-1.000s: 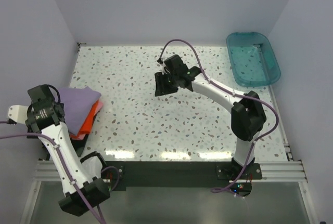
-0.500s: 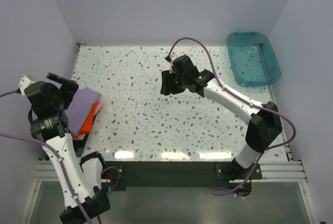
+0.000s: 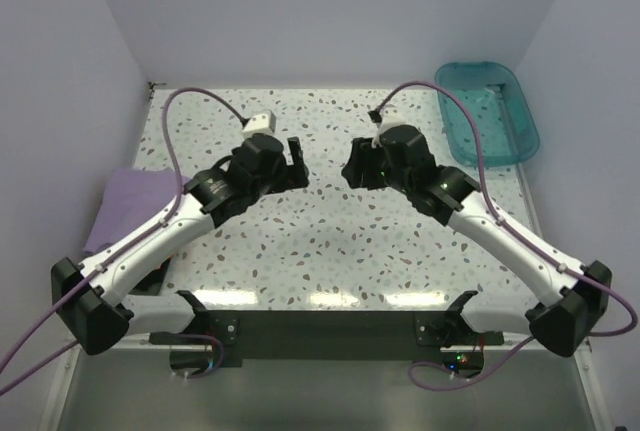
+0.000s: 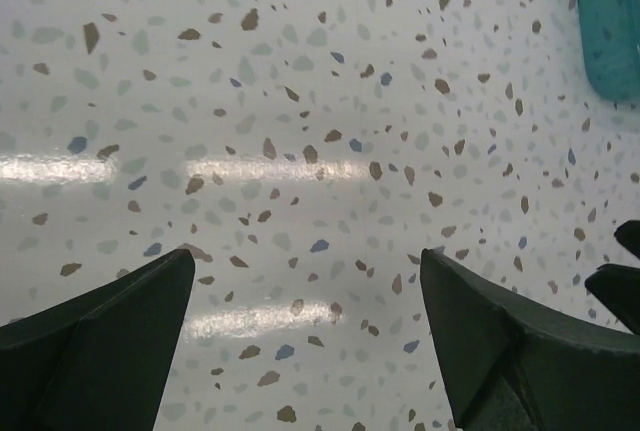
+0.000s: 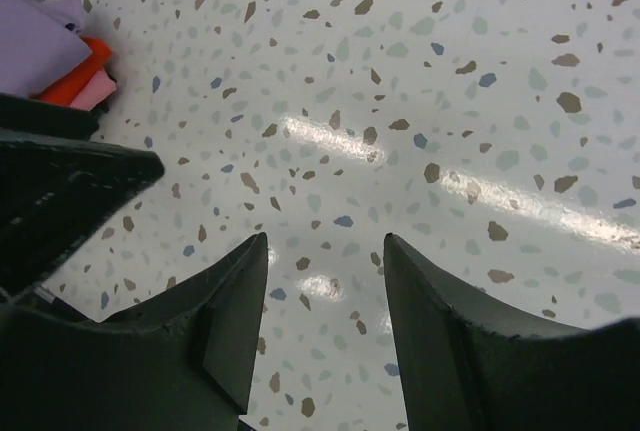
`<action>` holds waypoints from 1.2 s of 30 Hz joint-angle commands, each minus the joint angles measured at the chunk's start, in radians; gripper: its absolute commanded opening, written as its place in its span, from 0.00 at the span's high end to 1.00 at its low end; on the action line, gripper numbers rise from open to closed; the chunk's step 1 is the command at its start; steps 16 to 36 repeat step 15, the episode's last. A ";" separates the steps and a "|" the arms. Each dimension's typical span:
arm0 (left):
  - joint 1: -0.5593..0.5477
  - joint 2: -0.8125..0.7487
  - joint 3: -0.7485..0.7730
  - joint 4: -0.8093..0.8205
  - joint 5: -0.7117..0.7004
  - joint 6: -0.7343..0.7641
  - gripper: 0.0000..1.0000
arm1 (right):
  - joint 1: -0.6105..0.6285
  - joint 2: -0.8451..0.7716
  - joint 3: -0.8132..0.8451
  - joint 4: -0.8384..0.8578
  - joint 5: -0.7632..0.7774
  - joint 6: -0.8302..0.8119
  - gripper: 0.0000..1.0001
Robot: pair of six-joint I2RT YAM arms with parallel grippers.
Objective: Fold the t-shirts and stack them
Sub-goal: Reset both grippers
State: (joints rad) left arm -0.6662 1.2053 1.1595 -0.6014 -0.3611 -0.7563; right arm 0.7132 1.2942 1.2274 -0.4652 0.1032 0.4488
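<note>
Two arms reach in from the near corners and bring their grippers close together over the middle of the table point(image 3: 300, 241), facing each other across a narrow gap and not touching. The left gripper point(image 4: 305, 259) has its jaws spread wide, with only bare speckled top between them. The right gripper point(image 5: 325, 243) has its jaws parted less far, also around nothing. The shirts lie stacked at the left edge of the table, close to the left wall point(image 3: 60, 71) and well apart from both grippers. The lavender shirt point(image 3: 125, 206) is on top, and the right wrist view shows the orange shirt point(image 5: 85, 69) under it and the pink shirt point(image 5: 100, 93) peeking out at the stack's edge. The left arm crosses over the stack's near right part. Open tabletop runs between stack and grippers, across the whole far half, and along the near edge – where lamp glare lies in bright streaks. A teal tub point(image 3: 487, 111) sits at the far right corner, clear of the right arm. Walls close the table on the left, far and right sides, and a metal rail point(image 3: 330, 326) carries the arm bases along the near side.
</note>
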 commanded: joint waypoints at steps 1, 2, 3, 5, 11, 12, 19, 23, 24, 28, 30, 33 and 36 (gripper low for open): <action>-0.093 0.030 0.011 0.126 -0.110 0.055 0.00 | 0.003 -0.113 -0.078 0.053 0.111 0.036 0.46; -0.098 0.033 -0.024 0.184 -0.064 0.067 0.00 | 0.003 -0.146 -0.100 0.030 0.124 0.039 0.46; -0.101 0.036 -0.038 0.205 -0.043 0.080 0.00 | 0.003 -0.159 -0.111 0.017 0.147 0.044 0.46; -0.119 0.054 -0.053 0.221 -0.016 0.101 0.00 | 0.005 -0.191 -0.140 -0.010 0.196 0.048 0.45; -0.127 0.042 -0.106 0.262 0.005 0.123 0.00 | 0.005 -0.216 -0.200 -0.018 0.247 0.048 0.45; -0.125 0.037 -0.109 0.271 0.010 0.124 0.00 | 0.003 -0.220 -0.207 -0.015 0.251 0.051 0.45; -0.127 0.040 -0.106 0.272 0.019 0.144 0.00 | 0.003 -0.226 -0.230 0.022 0.280 0.054 0.40; -0.127 0.040 -0.106 0.272 0.019 0.144 0.00 | 0.003 -0.226 -0.230 0.022 0.280 0.054 0.40; -0.127 0.040 -0.106 0.272 0.019 0.144 0.00 | 0.003 -0.226 -0.230 0.022 0.280 0.054 0.40; -0.127 0.040 -0.106 0.272 0.019 0.144 0.00 | 0.003 -0.226 -0.230 0.022 0.280 0.054 0.40; -0.127 0.040 -0.106 0.272 0.019 0.144 0.00 | 0.003 -0.226 -0.230 0.022 0.280 0.054 0.40; -0.127 0.040 -0.106 0.272 0.019 0.144 0.00 | 0.003 -0.226 -0.230 0.022 0.280 0.054 0.40; -0.127 0.040 -0.106 0.272 0.019 0.144 0.00 | 0.003 -0.226 -0.230 0.022 0.280 0.054 0.40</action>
